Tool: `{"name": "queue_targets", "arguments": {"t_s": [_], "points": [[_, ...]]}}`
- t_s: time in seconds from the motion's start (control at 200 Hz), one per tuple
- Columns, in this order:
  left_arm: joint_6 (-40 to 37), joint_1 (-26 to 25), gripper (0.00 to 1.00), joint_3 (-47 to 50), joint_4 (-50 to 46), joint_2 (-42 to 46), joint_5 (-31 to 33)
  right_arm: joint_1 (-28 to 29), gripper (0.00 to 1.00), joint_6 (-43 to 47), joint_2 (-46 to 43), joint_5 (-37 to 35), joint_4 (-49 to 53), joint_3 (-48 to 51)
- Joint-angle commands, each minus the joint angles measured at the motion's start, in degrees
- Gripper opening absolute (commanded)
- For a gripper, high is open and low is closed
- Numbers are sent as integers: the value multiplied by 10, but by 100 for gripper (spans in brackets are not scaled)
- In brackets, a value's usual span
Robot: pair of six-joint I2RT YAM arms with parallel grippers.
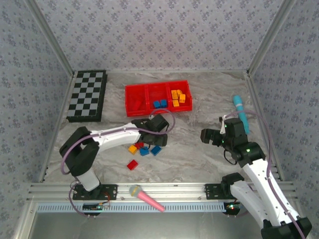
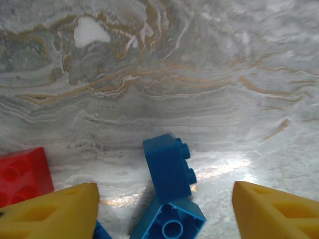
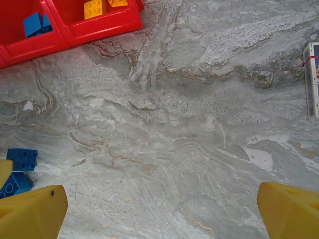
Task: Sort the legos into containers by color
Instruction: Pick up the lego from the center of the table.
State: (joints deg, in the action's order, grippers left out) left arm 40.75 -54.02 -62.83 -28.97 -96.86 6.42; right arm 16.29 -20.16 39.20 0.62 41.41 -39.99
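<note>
The red tray [image 1: 190, 97] stands at the back centre; its left compartment holds red legos [image 1: 138, 104], the middle one blue legos [image 1: 160, 104], the right one orange legos [image 1: 178, 97]. Loose on the marble lie an orange lego [image 1: 132, 148], a small red lego [image 1: 139, 145], three blue legos [image 1: 144, 151] [image 1: 156, 150] and another red lego [image 1: 132, 165]. My left gripper [image 2: 167, 214] hangs open just over two of the blue legos: one blue lego [image 2: 169, 167] lies on its side, a second [image 2: 172, 221] lies upside down between the fingers. My right gripper [image 3: 159, 214] is open over bare marble.
A checkered board [image 1: 87, 95] lies at the back left. A teal microphone [image 1: 240, 109] rests by the right wall, and a pink microphone [image 1: 146, 196] lies on the front rail. A white card [image 3: 311, 79] shows at the right edge of the right wrist view.
</note>
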Motion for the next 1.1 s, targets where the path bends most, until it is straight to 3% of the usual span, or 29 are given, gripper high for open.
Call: {"name": "queue_targets", "arguments": {"t_s": [0.0, 0.125, 1.094], "points": [[32, -3, 64, -36, -19, -21, 0, 5, 100, -4, -6, -7, 7, -2], [47, -3, 55, -40, -24, -30, 2, 6, 100, -4, -6, -7, 7, -1], [43, -3, 30, -79, -53, -97, 15, 14, 100, -4, -7, -15, 5, -1]]}}
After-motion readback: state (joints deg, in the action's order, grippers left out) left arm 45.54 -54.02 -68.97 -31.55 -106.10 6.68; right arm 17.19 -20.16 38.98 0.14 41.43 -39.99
